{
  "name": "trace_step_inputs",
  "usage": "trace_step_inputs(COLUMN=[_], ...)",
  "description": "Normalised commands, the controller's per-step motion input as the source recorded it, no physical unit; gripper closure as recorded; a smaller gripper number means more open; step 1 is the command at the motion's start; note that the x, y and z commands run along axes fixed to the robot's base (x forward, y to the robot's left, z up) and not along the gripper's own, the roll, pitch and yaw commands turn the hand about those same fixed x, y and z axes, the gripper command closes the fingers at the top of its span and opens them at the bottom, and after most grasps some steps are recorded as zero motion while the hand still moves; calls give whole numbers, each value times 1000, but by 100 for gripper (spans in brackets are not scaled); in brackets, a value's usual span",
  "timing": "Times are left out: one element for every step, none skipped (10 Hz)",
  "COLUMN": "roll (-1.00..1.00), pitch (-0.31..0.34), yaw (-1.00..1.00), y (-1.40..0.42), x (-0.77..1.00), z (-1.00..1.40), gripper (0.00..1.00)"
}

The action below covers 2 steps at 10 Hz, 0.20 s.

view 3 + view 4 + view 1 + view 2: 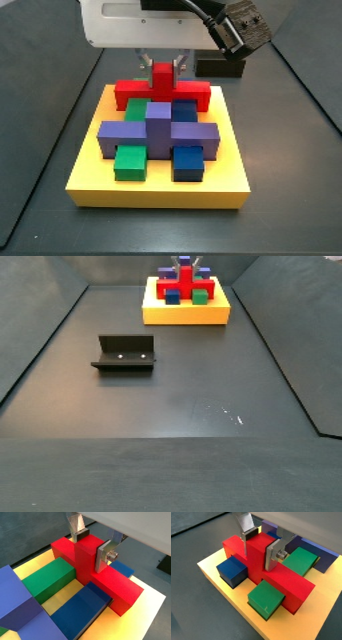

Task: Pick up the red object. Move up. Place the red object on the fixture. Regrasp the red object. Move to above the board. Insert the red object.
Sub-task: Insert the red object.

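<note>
The end effector (92, 546) is right over the board (160, 190) and its 2 silver fingers (103, 556) are squeezed onto the stub of the red object (113, 584). The red object sits on the yellow board with its long bar lying flat and its stub sticking up, fitted across the green block (266, 599) and blue block (234, 570). The fixture (124, 353) stands on the dark floor, well apart from the board.
</note>
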Motion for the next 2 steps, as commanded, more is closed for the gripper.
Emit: trace_step_inputs(roll=[27, 0], pitch=[13, 0], yaw=[-6, 0], y=[0, 0], x=[0, 0], z=[0, 0], gripper=[100, 100])
